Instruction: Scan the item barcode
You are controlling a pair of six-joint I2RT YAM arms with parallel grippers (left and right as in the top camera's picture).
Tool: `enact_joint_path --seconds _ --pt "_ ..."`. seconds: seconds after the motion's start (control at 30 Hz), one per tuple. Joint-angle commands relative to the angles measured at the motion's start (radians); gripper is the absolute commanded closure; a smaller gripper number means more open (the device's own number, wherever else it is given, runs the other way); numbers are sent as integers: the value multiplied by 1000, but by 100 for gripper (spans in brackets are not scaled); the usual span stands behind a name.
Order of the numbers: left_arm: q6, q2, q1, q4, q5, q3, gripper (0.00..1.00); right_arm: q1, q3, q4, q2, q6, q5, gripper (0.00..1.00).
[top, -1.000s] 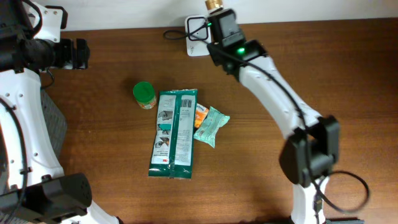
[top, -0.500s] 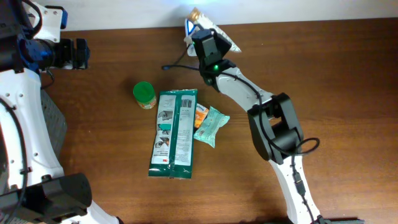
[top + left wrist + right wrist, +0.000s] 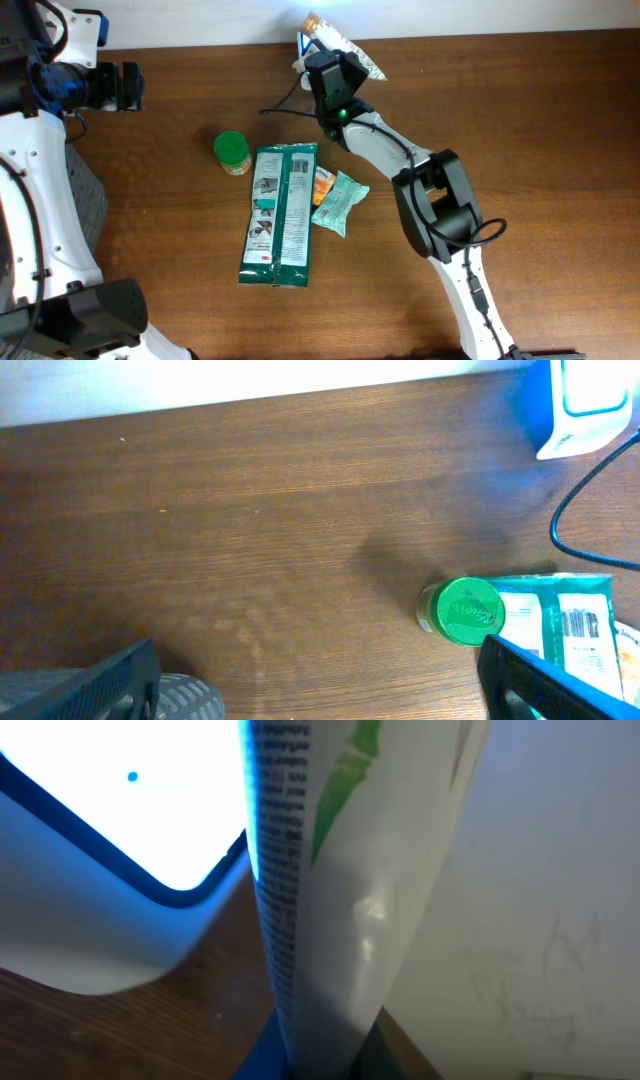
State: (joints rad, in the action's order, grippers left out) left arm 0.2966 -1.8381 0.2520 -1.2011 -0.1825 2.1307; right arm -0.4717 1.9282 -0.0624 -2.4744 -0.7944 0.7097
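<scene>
My right gripper [image 3: 328,52] is at the table's back edge, shut on the item, a white packet [image 3: 347,47] with green print and fine black text. In the right wrist view the packet [image 3: 340,900] stands upright from the jaws of the right gripper [image 3: 322,1065], right next to the white scanner [image 3: 100,860], whose face glows bright with a blue rim. From overhead the scanner [image 3: 303,45] is mostly hidden behind the wrist. My left gripper [image 3: 125,87] hangs open at the far left, holding nothing, and its fingers [image 3: 540,680] frame bare wood.
A green-lidded jar [image 3: 231,152], a long green pouch [image 3: 282,215], a small teal packet [image 3: 340,200] and an orange item [image 3: 322,182] lie mid-table. A black cable [image 3: 285,108] runs from the right arm's wrist. The wall borders the table's back edge.
The right arm has folded back toward the scanner and turned its wrist, bringing the packet down beside the glowing face. The left arm has not moved.
</scene>
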Motion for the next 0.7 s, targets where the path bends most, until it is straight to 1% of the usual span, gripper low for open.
enact_joint_path --seconds 0.0,0.07,0.2,0.3,0.33,0.37,0.43,0.47,0.5,0.57,0.67 --pt "15 10 2 2 -3 6 1 -32 28 12 105 147 17 96" --pt "16 10 2 2 -3 6 1 -33 28 115 180 236 -58 96" --pt "15 10 2 2 -3 6 1 -14 28 401 365 509 -243 96" --pt "15 10 2 2 -3 6 1 40 28 689 513 708 -357 96" --pt "15 10 2 2 -3 6 1 58 28 766 544 750 -383 96" --pt "15 10 2 2 -3 6 1 91 28 882 585 787 -438 96" --pt "15 10 2 2 -3 6 1 174 28 1084 631 809 -592 96" --pt "15 10 2 2 -3 6 1 215 28 1156 634 815 -655 96" --pt "15 10 2 2 -3 6 1 293 21 1263 629 815 -756 96" --pt "15 10 2 2 -3 6 1 391 -18 1340 616 815 -866 96" --pt "15 10 2 2 -3 6 1 529 -134 1332 590 815 -981 96"
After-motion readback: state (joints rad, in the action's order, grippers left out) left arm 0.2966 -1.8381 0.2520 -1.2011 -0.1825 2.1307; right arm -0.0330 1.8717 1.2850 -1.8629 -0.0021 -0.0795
